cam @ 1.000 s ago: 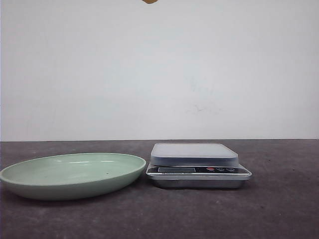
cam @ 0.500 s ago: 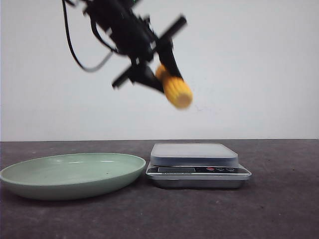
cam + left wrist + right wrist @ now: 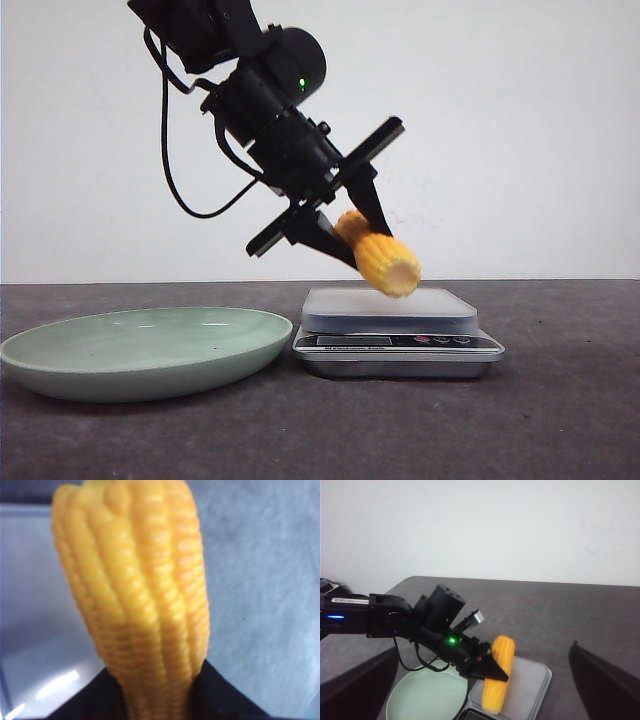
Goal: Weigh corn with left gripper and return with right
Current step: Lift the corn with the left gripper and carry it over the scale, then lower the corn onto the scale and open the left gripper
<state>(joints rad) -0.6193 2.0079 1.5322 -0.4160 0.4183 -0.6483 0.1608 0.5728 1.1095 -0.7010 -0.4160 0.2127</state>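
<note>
The grey desk (image 3: 560,420) is being occupied by a pale green plate (image 3: 60,365) with a silver scale (image 3: 400,355) just beside it. The corn (image 3: 385,262) is being held tilted just above the scale platform by the left gripper (image 3: 350,232), jaws clamped on it. Right gripper (image 3: 485,680): jaws are being held wide apart, gripping nothing.

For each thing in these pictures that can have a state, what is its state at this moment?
corn: held in the air, tilted, pale cut end low over the scale; contact cannot be told.
left gripper: shut on the corn.
right gripper: open, holding nothing, fingers wide apart.
scale: platform bare; display unreadable.
green plate: empty, on the table beside the scale.
</note>
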